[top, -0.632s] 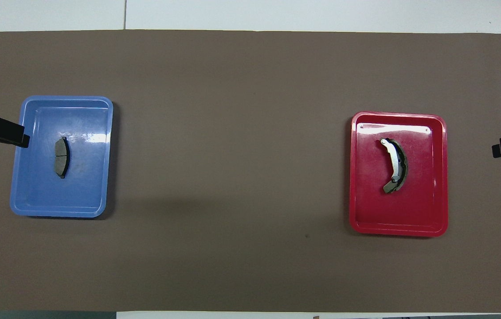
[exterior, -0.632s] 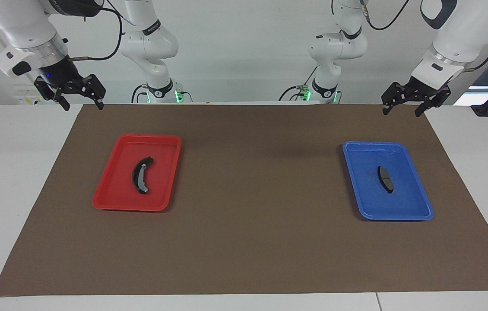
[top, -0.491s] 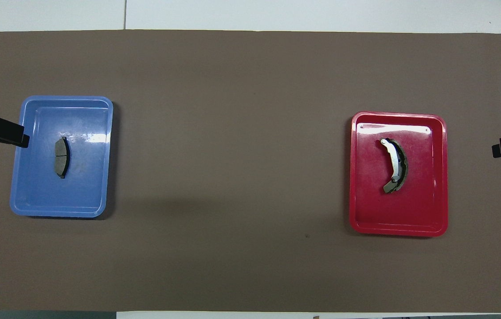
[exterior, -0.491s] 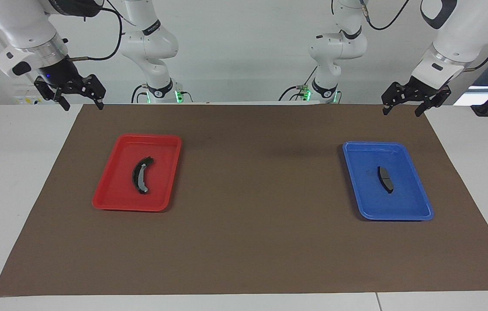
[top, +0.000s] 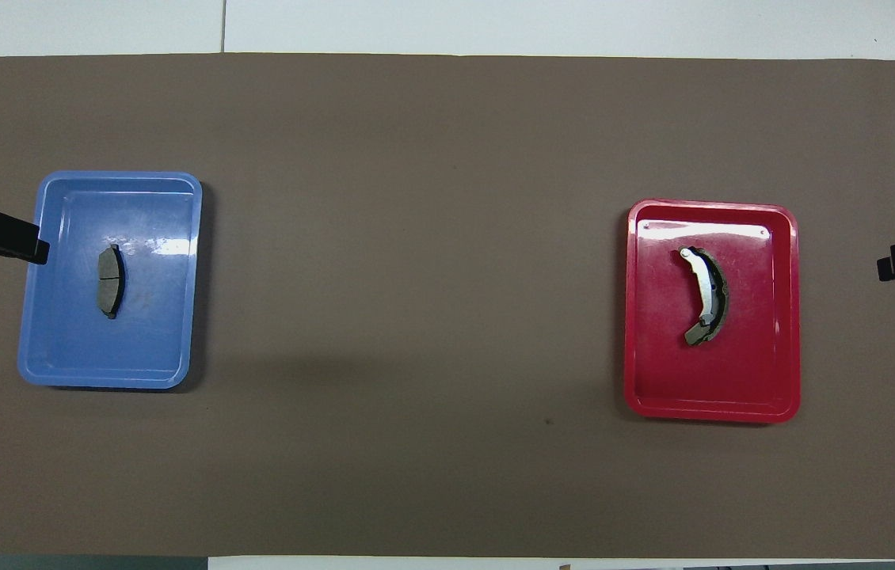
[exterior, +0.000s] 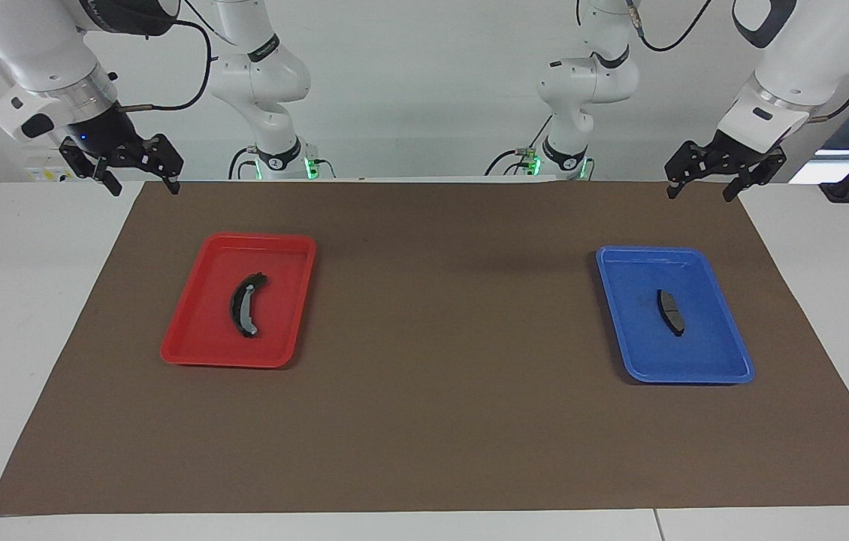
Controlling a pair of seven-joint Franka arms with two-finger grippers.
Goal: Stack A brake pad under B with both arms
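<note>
Short dark grey grooved brake pad A (exterior: 670, 311) lies in the blue plastic tray (exterior: 725, 361); long curved black pad B (exterior: 245, 303) in the red tray (exterior: 191, 338) — well apart. Left gripper (exterior: 701, 188) and right gripper (exterior: 140, 185) hang over the brown mat's (exterior: 439, 391) robot-side corners, fingers spread, holding nothing.

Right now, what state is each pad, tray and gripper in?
A brake pad: lying flat in the blue tray, not gripped.
B: lying in the red tray, not gripped.
Left gripper: open, raised over the mat's edge.
Right gripper: open, raised over the mat's edge.
</note>
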